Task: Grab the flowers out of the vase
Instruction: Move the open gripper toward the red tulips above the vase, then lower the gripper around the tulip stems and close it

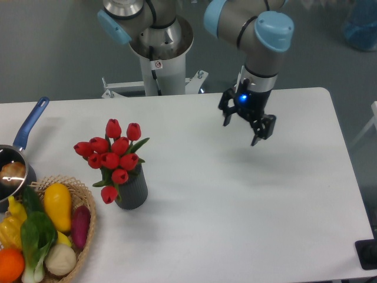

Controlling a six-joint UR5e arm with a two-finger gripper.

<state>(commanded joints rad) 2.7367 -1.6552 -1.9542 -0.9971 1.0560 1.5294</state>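
Fixed overhead-oblique view of a white counter point(235, 206) with one arm. The flowers point(112, 154), a bunch of red tulip buds with green stems and leaves, stand in the vase point(133, 190), a short dark grey ribbed cylinder placed upright on the left half of the counter. The buds spread wider than the vase mouth, and one bud droops over the rim on the left side. The jaws point(248, 122) hang above the counter's rear centre-right, well apart from the flowers, pointing downward and tilted slightly; the two black fingers stand spread with a clear gap between them and hold nothing. A blue light glows on the wrist just above them. At the left edge, a metal saucepan point(10, 171) with a blue handle sits partly out of view. In the lower left corner, a wicker basket point(88, 233) holds colourful vegetables, among them a yellow one, a purple one, an orange one and leafy greens. The basket lies just beside the vase.
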